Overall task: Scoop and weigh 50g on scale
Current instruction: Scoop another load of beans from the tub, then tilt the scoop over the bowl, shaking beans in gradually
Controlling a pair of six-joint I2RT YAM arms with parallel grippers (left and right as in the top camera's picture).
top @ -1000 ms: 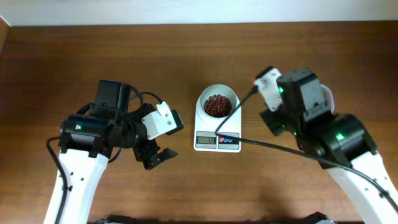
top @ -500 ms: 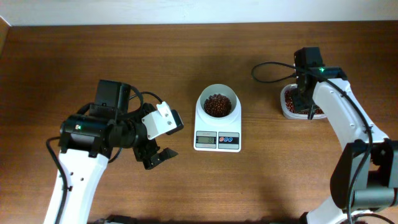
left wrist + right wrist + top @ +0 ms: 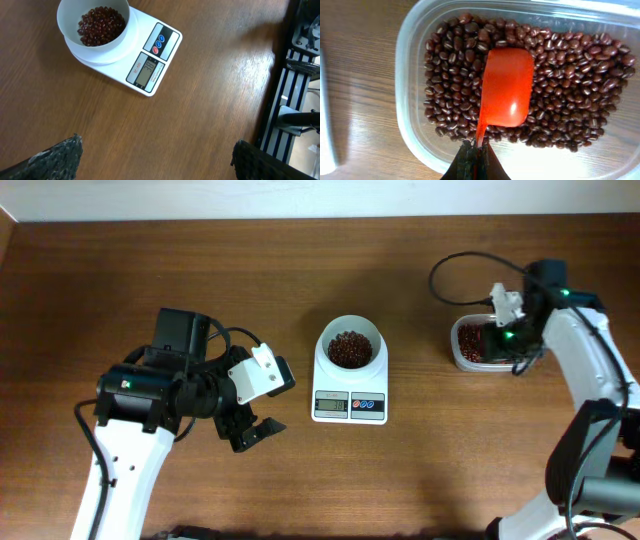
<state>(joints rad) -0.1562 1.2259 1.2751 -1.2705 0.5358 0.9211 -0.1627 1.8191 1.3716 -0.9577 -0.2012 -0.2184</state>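
Note:
The scale (image 3: pixel 350 402) stands mid-table, and its white bowl (image 3: pixel 350 348) holds red beans. The left wrist view shows the scale (image 3: pixel 150 65) and the bowl (image 3: pixel 95 22) at the upper left. My left gripper (image 3: pixel 255 432) hovers left of the scale, open and holding nothing (image 3: pixel 157 152). My right gripper (image 3: pixel 497 340) is over the clear tub of beans (image 3: pixel 466 356) at the right. It is shut (image 3: pixel 477 152) on the thin handle of a red scoop (image 3: pixel 506 90). The scoop lies over the beans in the tub (image 3: pixel 410 75), and no beans show on it.
Black cables (image 3: pixel 470 260) loop over the table behind the tub. A dark metal frame (image 3: pixel 295 75) runs along the table edge at the right of the left wrist view. Bare wood lies between the scale and the tub.
My right arm has swung away from the scale's bowl to the right and now holds the scoop over the tub of beans. The left arm has not moved.

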